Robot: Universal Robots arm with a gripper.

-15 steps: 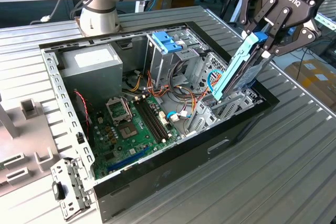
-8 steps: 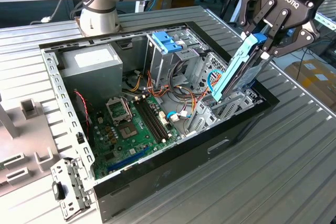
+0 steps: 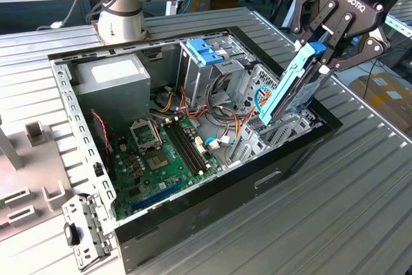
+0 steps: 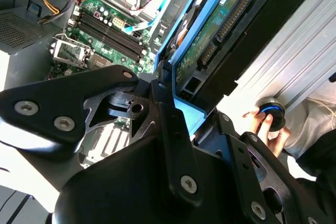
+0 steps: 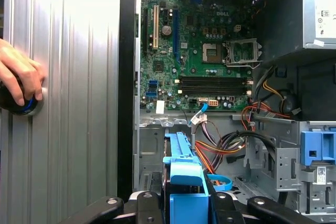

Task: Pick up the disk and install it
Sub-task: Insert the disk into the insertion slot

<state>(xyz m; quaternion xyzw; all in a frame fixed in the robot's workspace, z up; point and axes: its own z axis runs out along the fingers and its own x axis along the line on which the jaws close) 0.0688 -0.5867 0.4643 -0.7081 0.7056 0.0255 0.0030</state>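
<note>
The disk [image 3: 293, 91] is a dark flat drive in a blue carrier. It hangs tilted, its low end down among the metal bay walls at the case's end on the exterior view's right. My black gripper [image 3: 325, 53] is shut on its upper end. In the second wrist view the disk [image 4: 220, 30] shows its green circuit board and blue frame, running away from the gripper [image 4: 181, 106] up and to the right. In the first wrist view the blue carrier [image 5: 184, 182] sits between the fingers [image 5: 149, 205], above the drive bay.
The open computer case [image 3: 193, 223] lies on a ribbed metal table. Inside are a grey power supply [image 3: 112, 78], a green motherboard [image 3: 161, 152], a blue bay latch [image 3: 205, 51] and loose cables. A person's hand [image 5: 18, 77] rests on a black knob [image 4: 270, 113] beside the case.
</note>
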